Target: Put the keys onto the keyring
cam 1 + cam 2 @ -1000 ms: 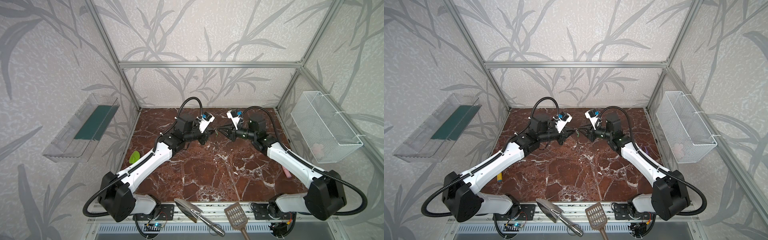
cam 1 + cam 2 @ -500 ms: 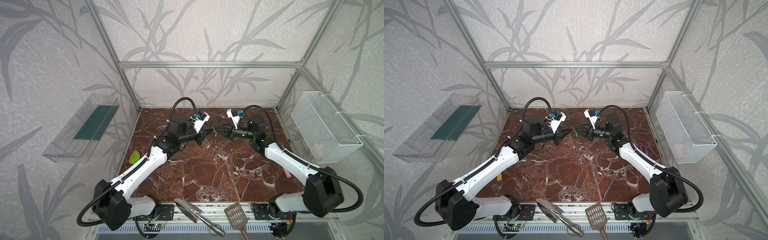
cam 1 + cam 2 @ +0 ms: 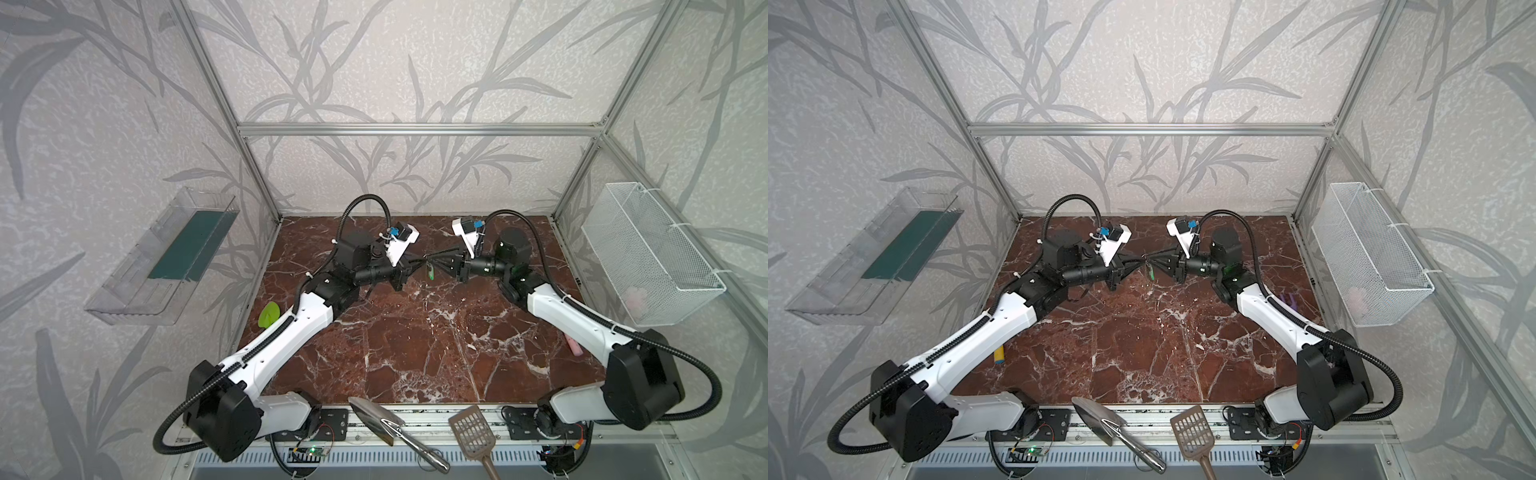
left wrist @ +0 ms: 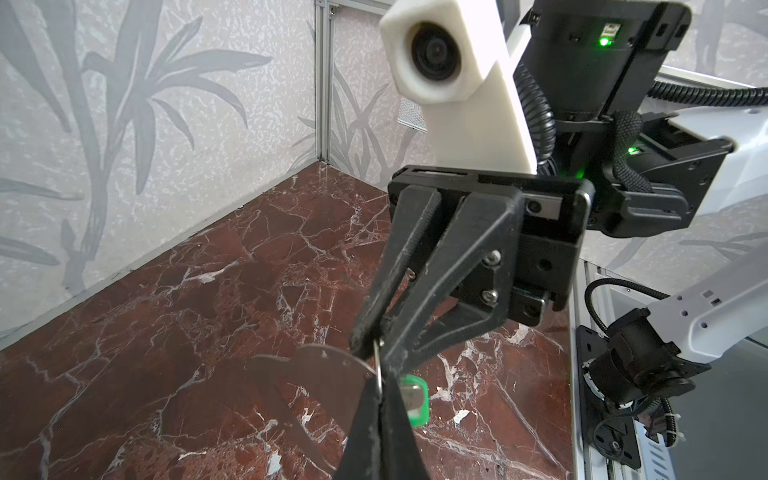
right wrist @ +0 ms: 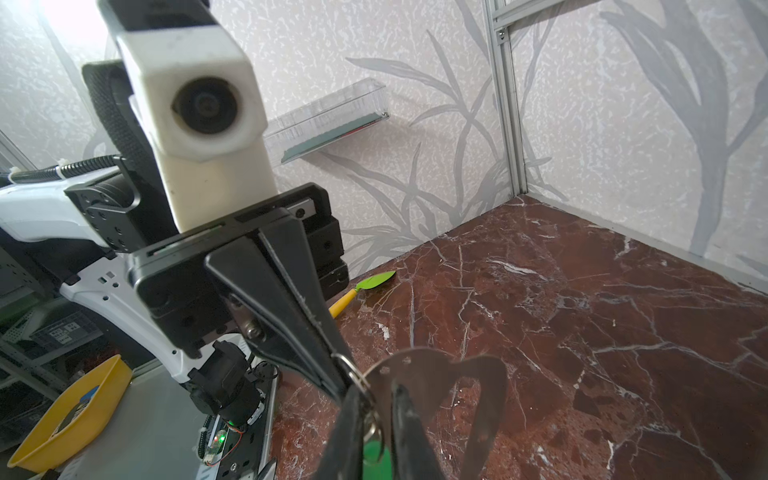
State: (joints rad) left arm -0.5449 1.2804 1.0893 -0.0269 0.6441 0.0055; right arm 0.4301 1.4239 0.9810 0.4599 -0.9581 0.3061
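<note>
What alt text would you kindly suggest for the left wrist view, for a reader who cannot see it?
The left gripper is shut on a keyring, with a green-headed key and a flat metal tag hanging at it, above a red marble tabletop. The right gripper faces it, fingertips nearly together at the same ring.

The key [image 4: 417, 400] is half hidden behind the left hand [image 4: 381, 384]. At that hand's tips only a sliver of keyring [image 4: 380, 365] shows; in both top views it's too small to make out.
</note>
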